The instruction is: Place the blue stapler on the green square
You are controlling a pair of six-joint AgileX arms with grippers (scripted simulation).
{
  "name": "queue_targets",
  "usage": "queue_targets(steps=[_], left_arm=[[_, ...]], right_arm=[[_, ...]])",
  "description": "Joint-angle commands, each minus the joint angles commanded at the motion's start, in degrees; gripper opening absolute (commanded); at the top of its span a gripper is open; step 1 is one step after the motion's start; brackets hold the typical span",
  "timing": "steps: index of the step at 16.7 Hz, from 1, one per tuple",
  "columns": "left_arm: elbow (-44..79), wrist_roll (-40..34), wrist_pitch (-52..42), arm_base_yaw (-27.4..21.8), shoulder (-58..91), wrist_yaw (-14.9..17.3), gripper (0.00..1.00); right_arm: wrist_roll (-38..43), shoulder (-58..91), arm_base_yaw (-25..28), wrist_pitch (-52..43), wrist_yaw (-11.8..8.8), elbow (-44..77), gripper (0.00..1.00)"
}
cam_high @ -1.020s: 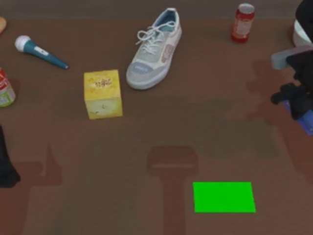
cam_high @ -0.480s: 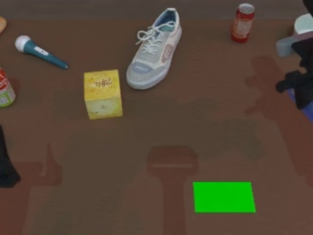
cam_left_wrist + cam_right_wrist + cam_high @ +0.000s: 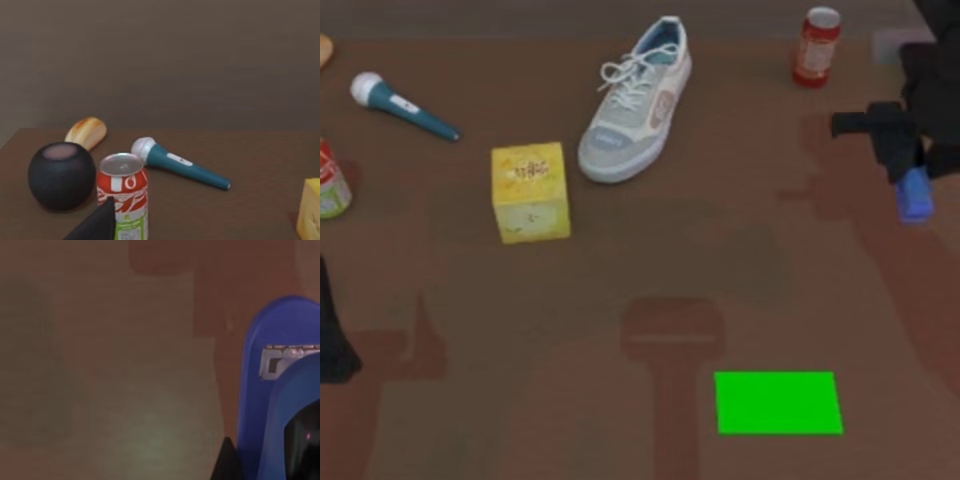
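Blue stapler (image 3: 914, 194) held in the right gripper (image 3: 910, 172) jaws, above the table's right side.

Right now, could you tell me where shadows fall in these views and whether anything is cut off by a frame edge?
Top view: dark arm-shaped shadows cross the table, one just left of the green square; the right gripper carries the blue stapler near the right edge. Right wrist view: the stapler is cropped. Left wrist view: soft shadows, yellow box cut off.

Rendered simulation: flat brown table (image 3: 620, 300), odd props
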Motion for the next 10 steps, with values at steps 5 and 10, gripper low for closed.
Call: queue_targets(steps=[5, 10], left_arm=[[0.00, 0.00, 0.00, 0.00, 0.00, 0.00, 1.00], [0.00, 0.00, 0.00, 0.00, 0.00, 0.00, 1.00]], right_arm=[[33.61, -2.37, 6.39, 3.03, 1.66, -2.29, 0.00], [69.03, -4.51, 13.74, 2.81, 1.36, -7.21, 0.00]])
